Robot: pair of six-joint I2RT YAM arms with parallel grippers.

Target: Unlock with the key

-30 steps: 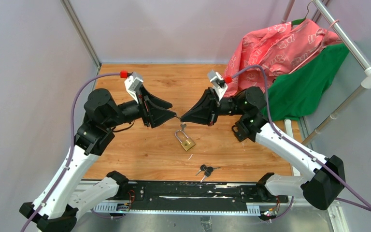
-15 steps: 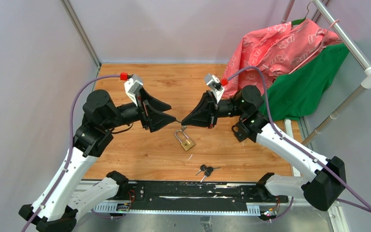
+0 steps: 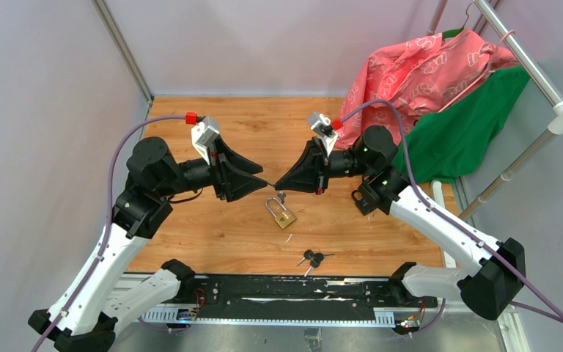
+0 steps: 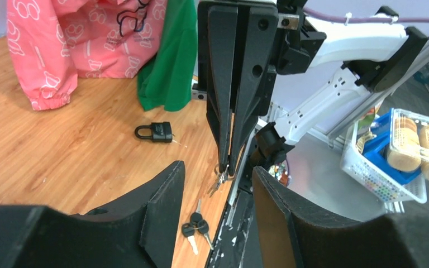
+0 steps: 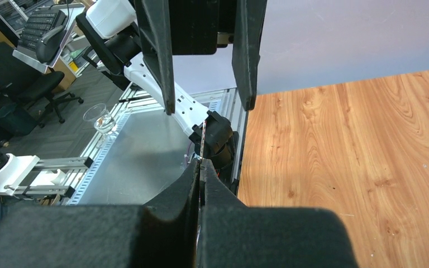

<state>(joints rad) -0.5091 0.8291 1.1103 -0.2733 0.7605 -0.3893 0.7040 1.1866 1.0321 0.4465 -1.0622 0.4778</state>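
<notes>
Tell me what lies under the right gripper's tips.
A key hangs from the shut right gripper. Beneath it a brass padlock lies on the wooden table. The padlock's keyhole cannot be seen from these views.

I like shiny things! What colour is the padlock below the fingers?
The padlock is brassy gold; the top view shows it best.

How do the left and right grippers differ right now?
The left gripper has its jaws apart and holds nothing; the right gripper is shut on the key. The left gripper points toward the right arm's side, the right gripper toward the left's. Both hover almost tip to tip above the brass padlock.
</notes>
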